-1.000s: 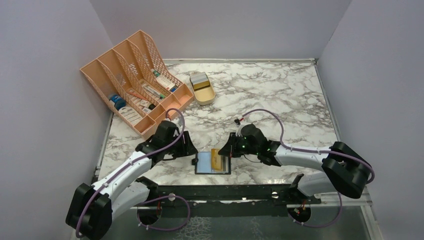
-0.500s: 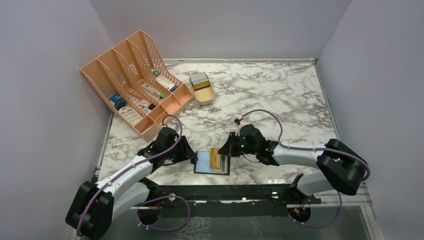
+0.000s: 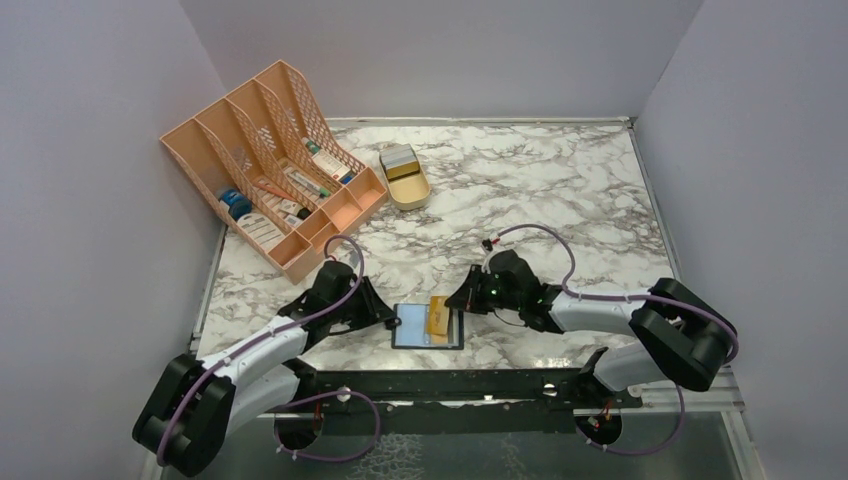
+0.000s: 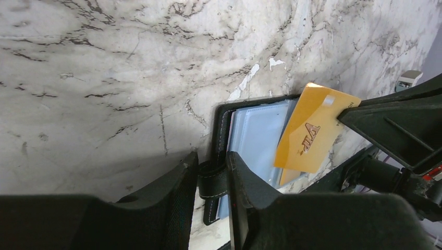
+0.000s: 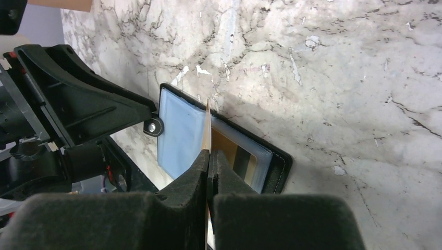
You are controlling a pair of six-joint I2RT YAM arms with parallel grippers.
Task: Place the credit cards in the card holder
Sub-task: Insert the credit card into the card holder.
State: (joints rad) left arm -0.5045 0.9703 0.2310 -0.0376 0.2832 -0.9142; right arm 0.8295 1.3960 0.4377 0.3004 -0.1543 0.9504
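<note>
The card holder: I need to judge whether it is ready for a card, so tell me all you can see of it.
The card holder is a black stitched wallet lying open on the marble table, near its front edge. Blue-grey glossy pockets face up; one seems to hold a brownish card. The left pincer clamps its snap strap, and a gold card pinched in the right pincer tilts over its lining.

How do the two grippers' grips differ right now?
The left gripper clamps the card holder by its strap; the right gripper pinches the gold card, tilted over the open holder. Left jaws stand strap-wide; right jaws nearly meet. Both hold something.
</note>
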